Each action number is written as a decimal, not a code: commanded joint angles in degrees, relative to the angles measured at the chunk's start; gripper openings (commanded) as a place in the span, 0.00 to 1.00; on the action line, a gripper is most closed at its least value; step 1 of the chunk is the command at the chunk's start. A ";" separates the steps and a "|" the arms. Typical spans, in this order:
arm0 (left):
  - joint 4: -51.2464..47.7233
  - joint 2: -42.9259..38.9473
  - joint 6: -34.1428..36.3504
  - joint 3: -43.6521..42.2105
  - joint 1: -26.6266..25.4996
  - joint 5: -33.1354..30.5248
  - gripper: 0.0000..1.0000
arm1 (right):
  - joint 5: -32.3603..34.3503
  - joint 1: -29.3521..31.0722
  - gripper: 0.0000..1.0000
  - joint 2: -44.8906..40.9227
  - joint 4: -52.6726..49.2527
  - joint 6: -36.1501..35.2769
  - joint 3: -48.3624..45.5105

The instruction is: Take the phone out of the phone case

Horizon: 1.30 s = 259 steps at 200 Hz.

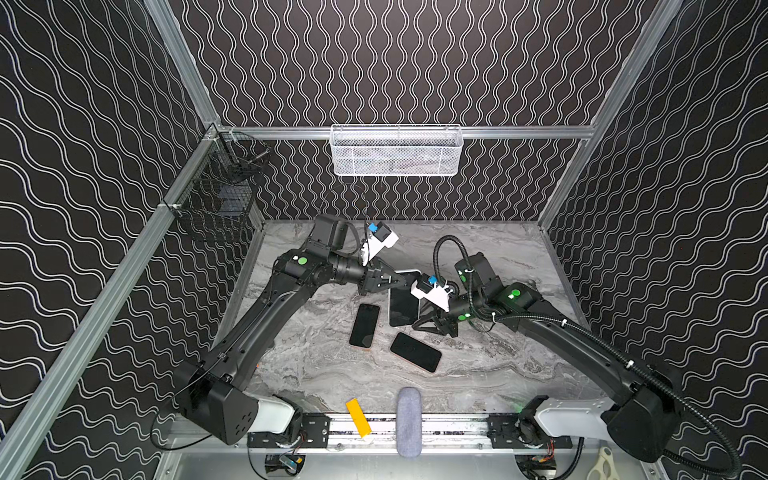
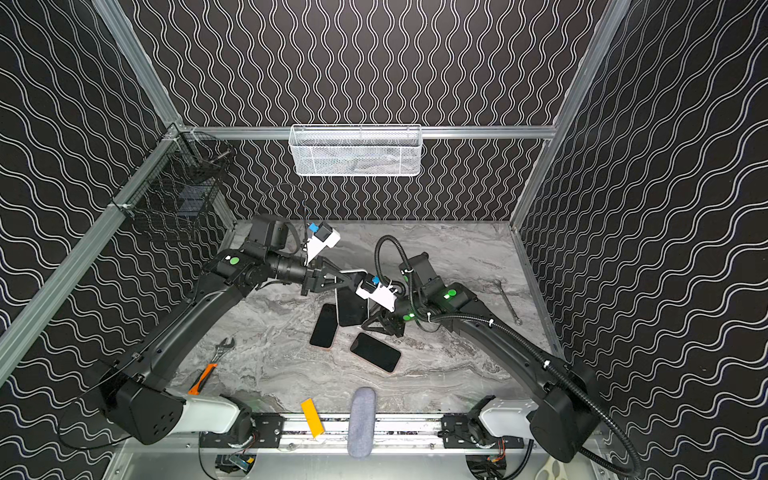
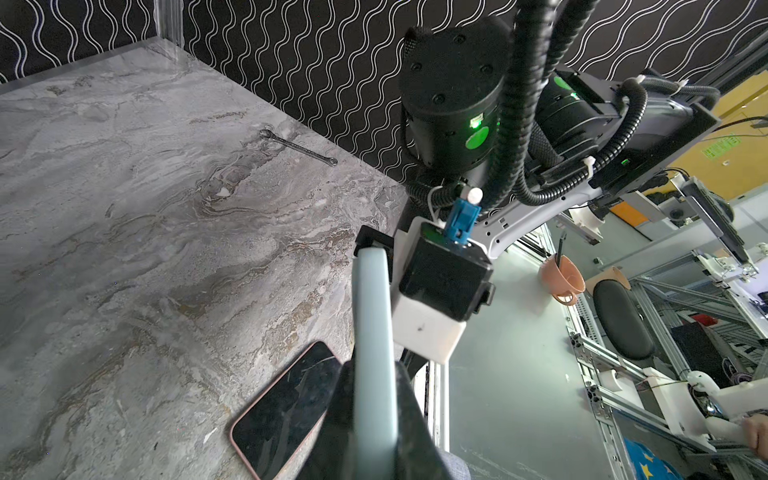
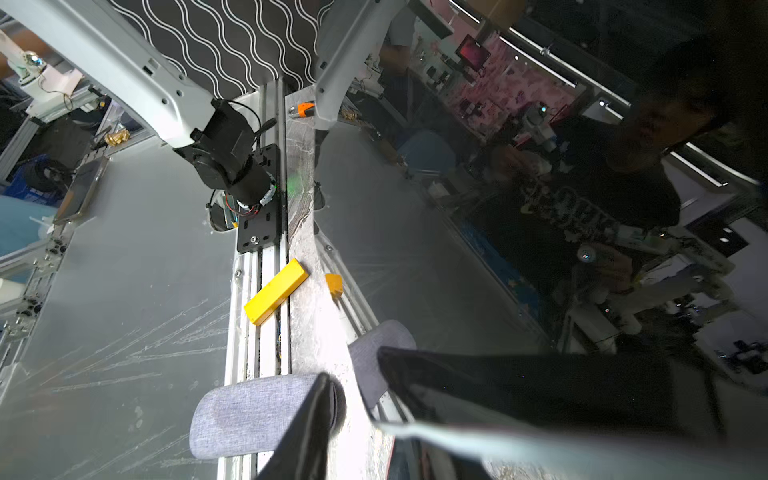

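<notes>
The phone [image 1: 402, 306], black screen up, sits in a pale blue-white phone case [image 1: 409, 272] and is held off the marble table in both top views. My left gripper [image 1: 409, 283] is shut on its far end. In the left wrist view the case's pale edge [image 3: 372, 332] runs between the two dark fingers of the left gripper [image 3: 374, 415]. My right gripper [image 1: 430, 323] is at the phone's near right edge. In the right wrist view its jaws stand apart around the glossy screen [image 4: 540, 386] and pale case rim [image 4: 519, 436], with a gap beside one finger [image 4: 309, 424].
Two other dark phones [image 1: 365, 326] [image 1: 415, 351] lie flat just below the held one. A yellow block [image 1: 358, 417] and a grey pouch [image 1: 408, 422] sit at the front rail. A spanner [image 2: 508, 301] lies at the right and an orange-handled wrench [image 2: 210, 365] at the left. Baskets [image 1: 397, 151] [image 1: 216, 195] hang on the walls.
</notes>
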 commanded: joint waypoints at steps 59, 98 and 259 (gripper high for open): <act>1.80 -0.77 1.57 0.65 -0.05 4.53 0.00 | -0.39 1.39 0.16 1.79 -2.27 -1.75 0.81; 1.86 0.80 2.51 1.73 0.01 7.18 0.00 | -1.09 2.58 0.07 1.47 -1.00 -1.15 -0.10; 1.71 2.58 2.40 5.54 0.05 16.42 0.00 | 10.79 9.13 0.08 -4.58 10.50 -0.34 -8.44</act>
